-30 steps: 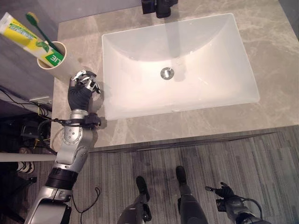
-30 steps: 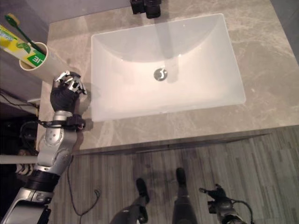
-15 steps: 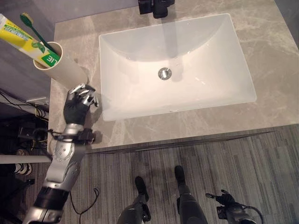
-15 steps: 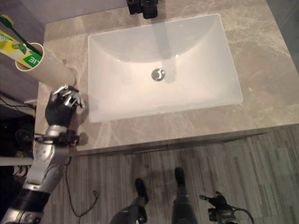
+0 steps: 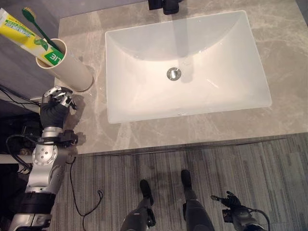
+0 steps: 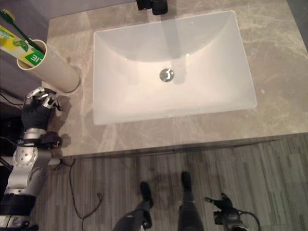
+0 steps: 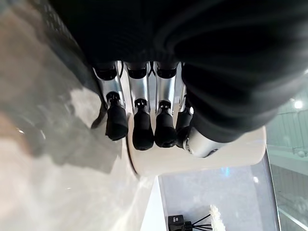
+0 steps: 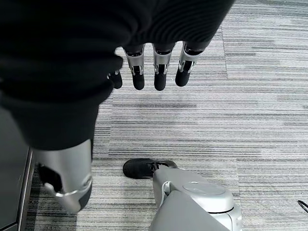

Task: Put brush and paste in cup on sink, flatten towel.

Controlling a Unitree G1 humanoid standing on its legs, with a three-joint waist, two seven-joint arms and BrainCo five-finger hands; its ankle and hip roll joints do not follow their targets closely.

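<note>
The grey marble counter (image 5: 288, 86) carries a white rectangular sink (image 5: 187, 62) with a drain at its centre and a dark faucet (image 5: 166, 5) at the far edge. At the counter's left end stands the tall cream cup (image 5: 67, 65), which already holds the yellow toothpaste tube (image 5: 24, 31) and the green toothbrush (image 5: 38, 24), both leaning out over its rim. I see no towel on the counter. The left hand (image 5: 54, 103) hangs just beside the cup's base, its fingers curled and empty. The right hand (image 8: 154, 67) hangs low over the striped floor with fingers loosely extended, holding nothing. The cup looks light and top-heavy, likely tippable; any grasp should go around its lower wall.
</note>
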